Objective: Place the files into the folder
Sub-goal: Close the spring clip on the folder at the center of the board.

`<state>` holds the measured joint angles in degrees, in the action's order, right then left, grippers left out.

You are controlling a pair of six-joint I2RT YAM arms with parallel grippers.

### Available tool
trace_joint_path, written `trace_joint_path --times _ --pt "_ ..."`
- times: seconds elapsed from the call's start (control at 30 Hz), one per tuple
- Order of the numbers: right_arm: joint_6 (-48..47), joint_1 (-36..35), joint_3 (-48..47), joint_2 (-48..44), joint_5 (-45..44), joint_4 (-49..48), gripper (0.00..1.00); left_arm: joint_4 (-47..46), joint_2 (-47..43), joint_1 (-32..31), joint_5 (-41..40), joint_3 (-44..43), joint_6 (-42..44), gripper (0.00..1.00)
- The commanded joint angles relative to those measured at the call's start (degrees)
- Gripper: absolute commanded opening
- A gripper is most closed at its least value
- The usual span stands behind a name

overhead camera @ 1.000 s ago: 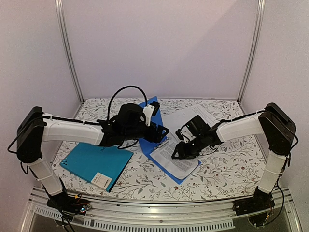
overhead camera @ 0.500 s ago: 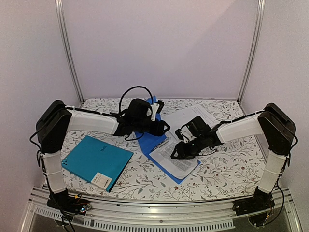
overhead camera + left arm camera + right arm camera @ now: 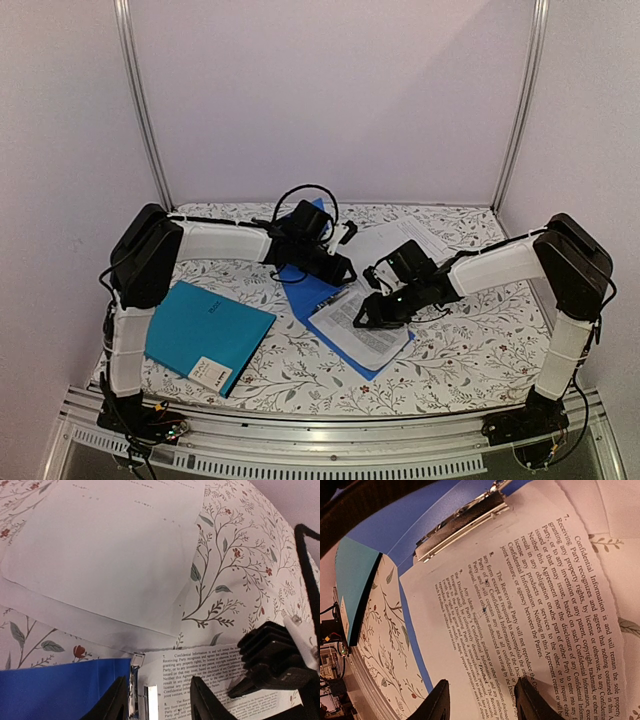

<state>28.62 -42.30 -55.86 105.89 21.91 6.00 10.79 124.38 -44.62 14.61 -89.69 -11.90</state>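
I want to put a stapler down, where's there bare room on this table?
Bare table lies right of the printed sheet, toward the right edge, and near the front between the teal folder and the blue folder. The middle is crowded: left gripper and right gripper over that sheet.

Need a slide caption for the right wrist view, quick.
Right gripper open over a printed sheet lying on the blue folder, beside its metal clip.

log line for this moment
left gripper open at clip | right gripper open over sheet | sheet on blue folder | teal folder closed
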Motion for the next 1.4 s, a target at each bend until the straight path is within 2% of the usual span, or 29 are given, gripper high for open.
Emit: trace_joint_path --times 0.0,0.5,1.37 --pt "0.45 0.25 1.54 2.76 -0.31 2.43 0.46 8.34 3.96 0.85 1.53 -5.88 3.88 0.42" --pt "0.51 0.33 1.95 2.25 -0.53 2.5 0.45 17.19 11.72 1.2 0.87 -17.59 7.57 0.34" --pt "0.56 0.37 1.8 2.04 -0.38 2.43 0.45 22.86 16.64 1.64 1.78 -24.54 9.57 0.24"
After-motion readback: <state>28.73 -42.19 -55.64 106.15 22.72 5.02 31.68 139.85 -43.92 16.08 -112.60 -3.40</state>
